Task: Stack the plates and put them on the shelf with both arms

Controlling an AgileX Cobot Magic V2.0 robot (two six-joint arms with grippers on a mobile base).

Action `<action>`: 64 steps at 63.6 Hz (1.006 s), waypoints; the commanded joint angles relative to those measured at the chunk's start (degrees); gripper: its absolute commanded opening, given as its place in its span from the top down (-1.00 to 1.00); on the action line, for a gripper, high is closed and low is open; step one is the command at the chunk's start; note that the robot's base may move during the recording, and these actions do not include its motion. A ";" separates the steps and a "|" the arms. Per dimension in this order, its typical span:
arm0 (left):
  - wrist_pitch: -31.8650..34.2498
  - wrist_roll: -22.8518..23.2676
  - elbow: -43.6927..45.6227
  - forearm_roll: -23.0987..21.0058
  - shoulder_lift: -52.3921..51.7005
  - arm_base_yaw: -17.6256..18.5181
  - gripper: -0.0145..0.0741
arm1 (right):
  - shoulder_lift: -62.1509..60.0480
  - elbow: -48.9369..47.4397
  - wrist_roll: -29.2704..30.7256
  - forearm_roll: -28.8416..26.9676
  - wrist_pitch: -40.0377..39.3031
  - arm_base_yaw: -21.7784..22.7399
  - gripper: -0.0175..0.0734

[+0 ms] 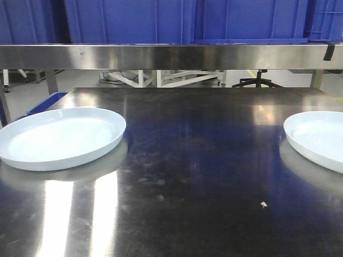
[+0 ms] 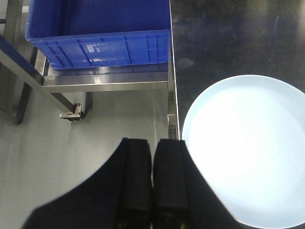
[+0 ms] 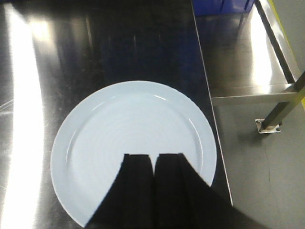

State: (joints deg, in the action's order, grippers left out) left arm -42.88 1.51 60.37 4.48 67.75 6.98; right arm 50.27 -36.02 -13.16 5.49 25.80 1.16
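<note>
You've got both plates on the table (image 1: 203,160), well apart and not stacked: left plate (image 1: 59,136) by the left edge, right plate (image 1: 319,136) by the right edge. Left pincer (image 2: 152,157) is clenched and empty, off the table's left edge, with its plate just to its right. Right pincer (image 3: 153,160) is clenched and empty too, over its plate's near rim, so I'd say the right arm is better lined up.

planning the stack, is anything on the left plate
Nothing: the front view shows the left plate bare. In the wrist view the left tool covers a bit of its rim.
</note>
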 commanded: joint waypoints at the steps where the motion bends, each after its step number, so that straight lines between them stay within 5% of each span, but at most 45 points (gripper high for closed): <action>1: 2.98 0.05 2.03 0.41 -1.01 0.35 0.48 | 2.02 -2.34 0.07 0.81 -4.69 -0.01 0.57; 19: 3.69 -0.03 2.03 0.41 -1.01 0.35 0.47 | 6.10 -2.34 0.04 0.11 -9.03 -0.01 0.57; 26: 4.03 -0.03 2.03 0.41 -1.01 0.35 0.29 | 6.34 -2.34 0.04 0.11 -10.88 -0.01 0.53; 40: 3.79 -0.06 2.03 3.44 2.31 0.35 -0.61 | 6.40 -2.34 0.04 0.11 -13.46 -0.01 -0.43; 64: 5.57 4.12 2.03 2.89 14.42 0.35 -0.61 | 6.40 -2.34 0.04 0.11 -13.83 -0.01 -0.41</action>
State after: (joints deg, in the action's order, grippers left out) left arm -41.37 4.08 60.41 7.39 81.66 6.98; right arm 57.26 -36.15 -13.15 5.39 16.75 1.16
